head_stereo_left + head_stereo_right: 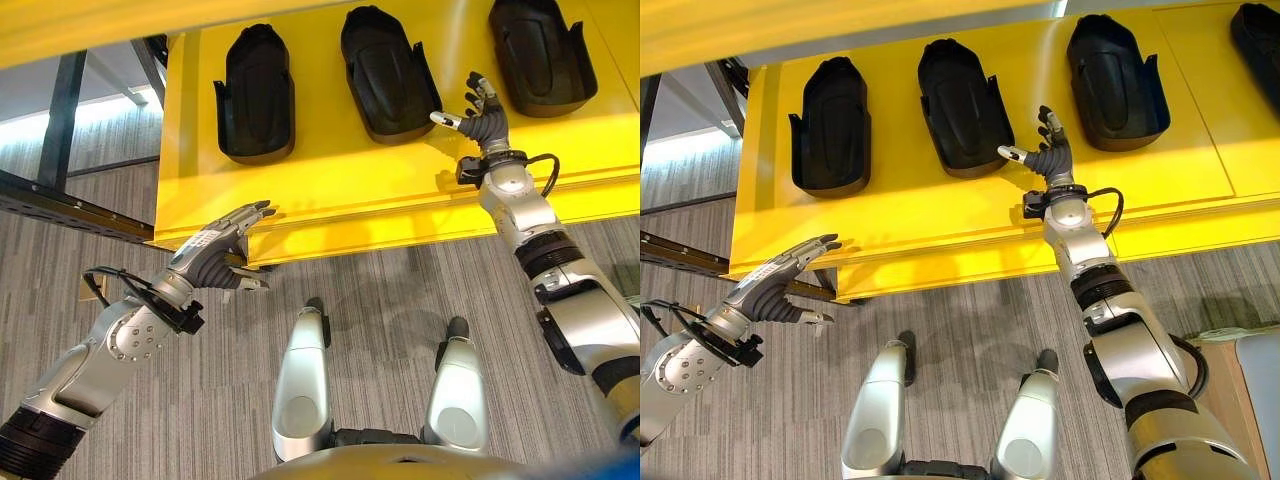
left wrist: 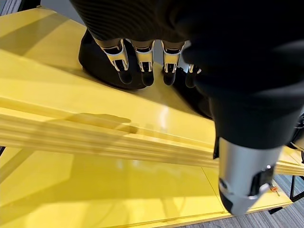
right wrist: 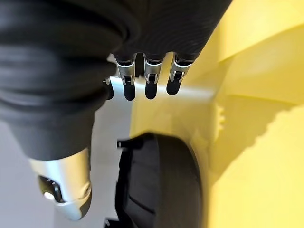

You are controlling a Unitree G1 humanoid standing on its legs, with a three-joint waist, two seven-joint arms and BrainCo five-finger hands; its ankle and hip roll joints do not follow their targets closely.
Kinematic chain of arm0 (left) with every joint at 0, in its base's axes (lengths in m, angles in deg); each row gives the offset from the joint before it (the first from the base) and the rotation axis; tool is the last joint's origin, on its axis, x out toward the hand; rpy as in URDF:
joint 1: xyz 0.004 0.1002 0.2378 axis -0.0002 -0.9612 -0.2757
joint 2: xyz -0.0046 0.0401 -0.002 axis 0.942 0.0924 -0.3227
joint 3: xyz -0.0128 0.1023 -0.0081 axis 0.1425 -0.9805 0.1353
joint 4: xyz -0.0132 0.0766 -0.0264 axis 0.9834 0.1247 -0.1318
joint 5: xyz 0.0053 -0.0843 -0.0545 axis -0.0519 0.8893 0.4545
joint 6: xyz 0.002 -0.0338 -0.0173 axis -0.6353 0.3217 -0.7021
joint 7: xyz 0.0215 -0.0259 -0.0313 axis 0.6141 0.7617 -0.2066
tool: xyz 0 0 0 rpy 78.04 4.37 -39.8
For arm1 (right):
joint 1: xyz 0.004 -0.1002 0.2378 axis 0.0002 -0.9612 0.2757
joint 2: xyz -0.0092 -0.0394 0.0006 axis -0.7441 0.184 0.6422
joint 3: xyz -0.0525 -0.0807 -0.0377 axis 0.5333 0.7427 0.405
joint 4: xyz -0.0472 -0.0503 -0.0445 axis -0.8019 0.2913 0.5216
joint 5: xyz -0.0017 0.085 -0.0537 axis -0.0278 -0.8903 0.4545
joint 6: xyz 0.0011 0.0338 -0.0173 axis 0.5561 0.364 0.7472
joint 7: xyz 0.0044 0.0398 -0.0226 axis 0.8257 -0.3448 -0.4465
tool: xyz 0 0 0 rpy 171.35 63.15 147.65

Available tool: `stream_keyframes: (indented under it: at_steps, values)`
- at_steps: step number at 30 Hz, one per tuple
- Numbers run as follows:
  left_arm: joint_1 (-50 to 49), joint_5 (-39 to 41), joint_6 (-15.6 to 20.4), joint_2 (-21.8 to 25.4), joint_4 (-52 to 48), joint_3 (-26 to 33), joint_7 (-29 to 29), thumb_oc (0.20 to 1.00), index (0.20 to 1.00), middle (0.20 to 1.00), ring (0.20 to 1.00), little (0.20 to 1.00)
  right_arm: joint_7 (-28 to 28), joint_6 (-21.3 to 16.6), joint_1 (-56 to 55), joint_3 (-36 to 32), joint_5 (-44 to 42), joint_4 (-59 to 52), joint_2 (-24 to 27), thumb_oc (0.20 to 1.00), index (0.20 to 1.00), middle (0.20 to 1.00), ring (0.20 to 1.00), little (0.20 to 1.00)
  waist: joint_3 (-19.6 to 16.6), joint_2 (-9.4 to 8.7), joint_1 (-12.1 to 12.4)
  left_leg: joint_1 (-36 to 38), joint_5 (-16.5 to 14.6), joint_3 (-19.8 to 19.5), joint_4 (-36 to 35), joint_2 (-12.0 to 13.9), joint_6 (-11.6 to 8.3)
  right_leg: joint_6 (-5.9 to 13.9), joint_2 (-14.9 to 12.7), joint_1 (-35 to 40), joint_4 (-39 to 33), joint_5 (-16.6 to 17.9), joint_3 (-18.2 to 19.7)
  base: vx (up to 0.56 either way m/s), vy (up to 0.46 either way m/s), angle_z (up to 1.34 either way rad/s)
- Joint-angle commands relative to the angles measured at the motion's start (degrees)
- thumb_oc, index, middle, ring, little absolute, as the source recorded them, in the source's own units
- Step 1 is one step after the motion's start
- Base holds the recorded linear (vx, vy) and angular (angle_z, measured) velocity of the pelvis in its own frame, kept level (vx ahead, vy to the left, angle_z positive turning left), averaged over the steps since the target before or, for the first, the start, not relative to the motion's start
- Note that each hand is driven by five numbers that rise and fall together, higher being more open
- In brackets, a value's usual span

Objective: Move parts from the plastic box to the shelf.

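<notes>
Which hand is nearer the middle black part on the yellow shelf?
Right. The right hand hovers open just beside the middle black part; the left hand is off the shelf's front edge.

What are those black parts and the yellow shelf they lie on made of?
The black parts look like moulded plastic: matte black, with smooth rounded contours, a raised rim and soft highlights. The yellow shelf looks like painted or coated sheet metal, possibly board: a glossy, even surface that reflects light, with a straight folded front edge. Neither can be settled by sight alone.
</notes>
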Motion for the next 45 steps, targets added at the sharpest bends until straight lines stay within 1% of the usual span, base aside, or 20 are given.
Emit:
stream_keyframes:
  at_steps: [1,14,31,36,43,45]
  values:
    - [-2.0,1.0,1.3,-0.2,-2.1,-1.0,-2.3,1.000,1.000,1.000,1.000,1.000,-0.1,-2.6,4.6,-1.8,-1.7,0.9,-2.5,1.000,1.000,1.000,1.000,1.000,-0.8,-0.57,1.1,1.3,6.9,-1.4,-7.6,0.8,0.09,-3.50,-0.9,-1.3,10.5,-6.4,1.6,0.00,0.000,0.00]
    - [-3.6,1.8,1.3,0.0,-2.9,1.2,-2.9,1.000,1.000,1.000,1.000,1.000,-0.3,-2.3,5.3,-2.3,-2.8,4.0,-3.6,1.000,1.000,1.000,1.000,1.000,-0.5,-0.56,2.4,0.1,6.8,-1.9,-7.0,0.5,0.27,-3.51,-1.1,-1.8,11.0,-6.2,1.2,0.00,0.002,0.02]
    - [-4.2,1.6,1.2,-0.5,-2.9,2.3,-4.2,1.000,1.000,1.000,1.000,1.000,0.2,-2.2,4.3,-1.0,-3.2,3.2,-5.3,1.000,1.000,1.000,1.000,1.000,-0.5,-1.33,2.4,-0.2,6.6,-1.7,-6.8,0.6,0.34,-3.62,-0.8,-2.3,11.3,-6.2,1.4,0.00,0.000,0.00]
    - [-4.3,1.9,1.3,-0.5,-3.1,2.3,-4.3,1.000,1.000,1.000,1.000,1.000,0.2,-2.3,4.5,-1.1,-3.5,4.4,-5.6,1.000,1.000,1.000,1.000,1.000,-0.7,-1.54,2.4,-0.2,6.5,-1.6,-6.8,0.6,0.32,-3.60,-0.8,-2.3,11.1,-6.2,1.4,0.00,0.000,0.00]
    - [-4.3,1.5,1.2,-0.6,-2.8,2.1,-4.4,1.000,1.000,1.000,1.000,1.000,-0.6,-2.5,4.6,-2.0,-3.5,3.7,-4.8,1.000,1.000,1.000,1.000,1.000,-0.8,-1.73,2.2,0.0,6.5,-1.6,-6.9,0.6,0.34,-3.57,-0.8,-2.3,11.1,-6.1,1.5,0.00,0.000,0.00]
    - [-4.2,1.4,1.3,-0.5,-2.7,2.1,-4.6,1.000,1.000,1.000,1.000,1.000,-2.4,-3.2,5.4,-3.1,-1.8,1.9,-2.9,1.000,1.000,1.000,1.000,1.000,-0.8,-1.82,2.0,0.1,6.4,-1.6,-7.0,0.6,0.37,-3.51,-0.8,-2.3,11.1,-6.1,1.6,0.00,0.000,0.00]
